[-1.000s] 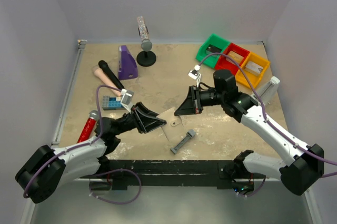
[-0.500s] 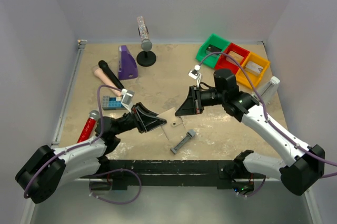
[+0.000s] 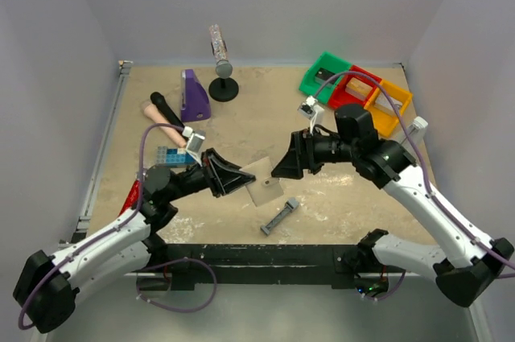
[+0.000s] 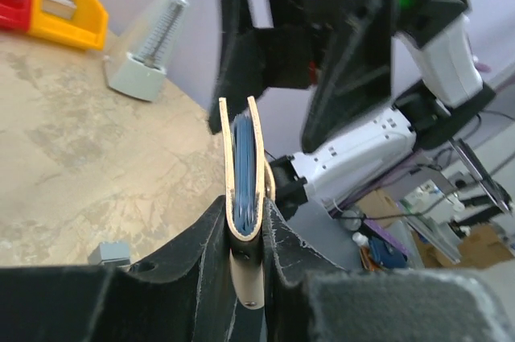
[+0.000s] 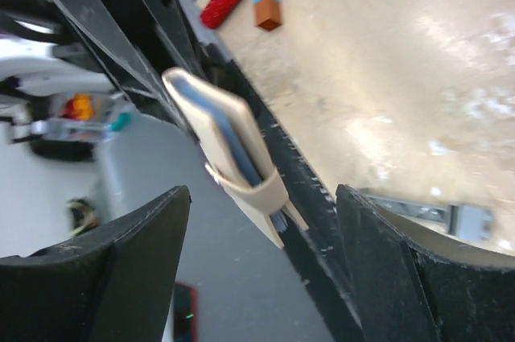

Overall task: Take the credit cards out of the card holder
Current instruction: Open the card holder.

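Where the arms meet, card holder (image 4: 244, 173): one, nearly folded
Left gripper (image 3: 229, 177): clamped on card holder
Right gripper (image 3: 283, 163): spread wide, gripping nothing
Credit cards: count untellable

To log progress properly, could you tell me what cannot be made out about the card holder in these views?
- Cards left inside the card holder: left wrist view shows it edge-on in the left gripper; only blue layers visible.
- Its faces: blurred in right wrist view.
- Its held end: top view, covered by the left gripper.
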Controlling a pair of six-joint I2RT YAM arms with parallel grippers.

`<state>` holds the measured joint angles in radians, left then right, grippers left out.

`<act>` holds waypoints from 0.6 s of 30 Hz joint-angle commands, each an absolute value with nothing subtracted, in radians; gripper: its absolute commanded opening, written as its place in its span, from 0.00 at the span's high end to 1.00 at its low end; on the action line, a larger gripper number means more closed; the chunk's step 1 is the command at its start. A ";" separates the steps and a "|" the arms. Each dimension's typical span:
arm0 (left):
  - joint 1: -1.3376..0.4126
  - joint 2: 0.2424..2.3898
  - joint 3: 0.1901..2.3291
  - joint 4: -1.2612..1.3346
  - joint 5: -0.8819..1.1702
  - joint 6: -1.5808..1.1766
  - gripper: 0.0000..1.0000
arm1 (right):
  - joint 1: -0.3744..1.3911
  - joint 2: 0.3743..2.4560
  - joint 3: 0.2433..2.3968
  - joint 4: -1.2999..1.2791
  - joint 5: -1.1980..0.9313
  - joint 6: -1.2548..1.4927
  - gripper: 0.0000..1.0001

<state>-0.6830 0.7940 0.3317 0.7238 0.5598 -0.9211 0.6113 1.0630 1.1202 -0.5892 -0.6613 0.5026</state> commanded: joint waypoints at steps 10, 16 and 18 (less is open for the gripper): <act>-0.890 0.824 0.790 -0.287 -0.087 -0.771 1.00 | 1.020 1.043 1.253 -0.810 0.323 0.387 0.31; -0.923 0.873 0.882 -0.434 -0.189 -0.877 1.00 | 1.118 1.144 1.299 -0.813 0.382 0.406 0.27; -0.927 0.879 0.896 -0.459 -0.202 -0.897 1.00 | 1.130 1.155 1.293 -0.798 0.383 0.422 0.26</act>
<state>-0.9173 0.8749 0.8154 -0.3584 -0.1081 -0.8276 1.1023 1.1461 1.2488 -0.8139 0.2813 0.4007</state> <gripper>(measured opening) 0.232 0.730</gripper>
